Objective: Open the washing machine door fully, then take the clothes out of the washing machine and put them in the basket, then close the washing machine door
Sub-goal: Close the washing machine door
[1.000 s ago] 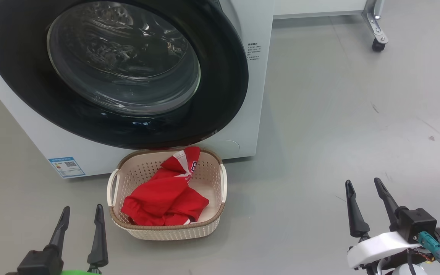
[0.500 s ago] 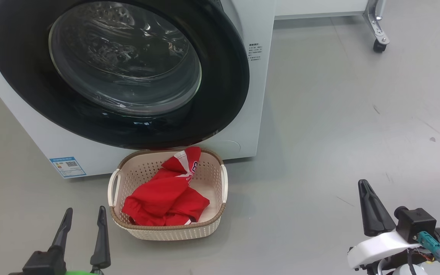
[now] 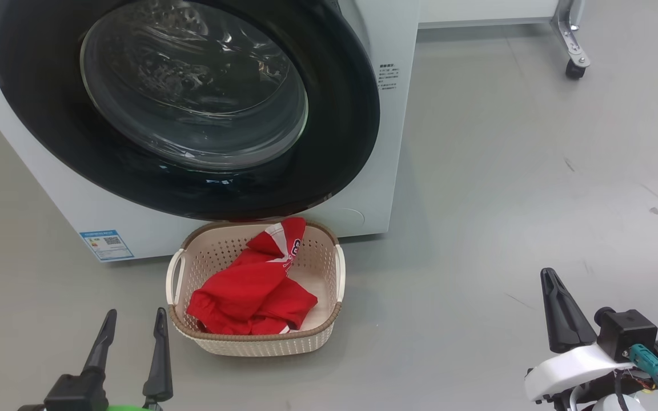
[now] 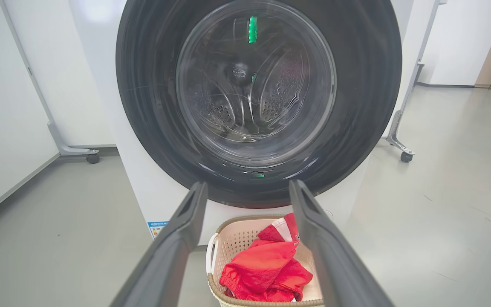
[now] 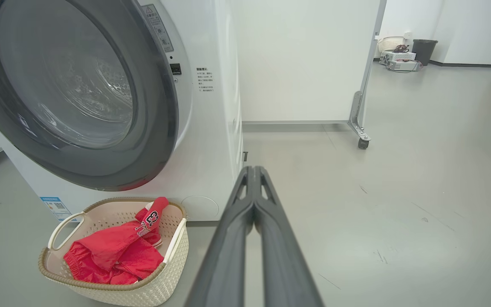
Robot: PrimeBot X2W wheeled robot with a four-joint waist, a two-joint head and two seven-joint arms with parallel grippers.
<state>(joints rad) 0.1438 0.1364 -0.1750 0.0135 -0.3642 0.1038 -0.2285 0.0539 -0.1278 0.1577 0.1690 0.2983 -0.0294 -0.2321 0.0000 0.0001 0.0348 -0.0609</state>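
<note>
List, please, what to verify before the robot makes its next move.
1. The clothes lie in the basket: ok.
2. The washing machine door lies against the washing machine front: no.
3. Door latched: no.
4. No red fabric in the drum behind the glass: ok.
5. The left gripper is open, holding nothing: ok.
6. The right gripper is shut, holding nothing: ok.

left hand (image 3: 137, 313) spread wide, right hand (image 3: 546, 275) pinched closed, both empty
</note>
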